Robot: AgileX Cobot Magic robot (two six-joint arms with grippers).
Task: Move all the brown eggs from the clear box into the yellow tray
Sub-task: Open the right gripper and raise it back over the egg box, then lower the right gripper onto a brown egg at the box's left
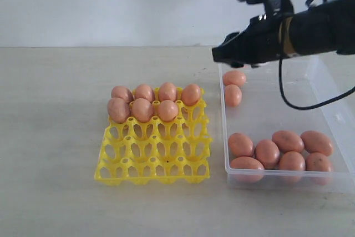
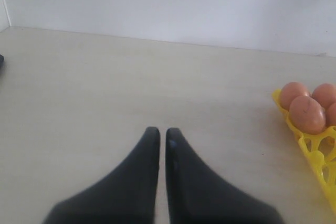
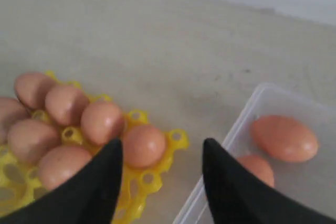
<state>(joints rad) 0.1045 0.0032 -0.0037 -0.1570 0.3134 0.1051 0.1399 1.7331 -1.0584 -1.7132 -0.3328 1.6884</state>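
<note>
Right gripper [image 1: 220, 55] is hovering over far-left corner of clear box [image 1: 224, 131], fingers spread, holding nothing | two brown eggs [image 1: 233, 95] lying there, seven sitting in yellow tray [image 1: 152, 159] | best descending straight, straddling one egg, closing gently

The exterior view looks down at a slant across the pale table [image 1: 55, 203] toward the white wall [image 1: 111, 4], far enough back to hold the whole square bright yellow plastic egg tray [image 1: 155, 162] and most of the shallow clear plastic box [image 1: 224, 131] beside it. The left wrist view sits low and close to the table, facing the wall and catching one tray corner. The right wrist view looks steeply down from close above on the tray's and box's adjoining wall-side corners.
</note>
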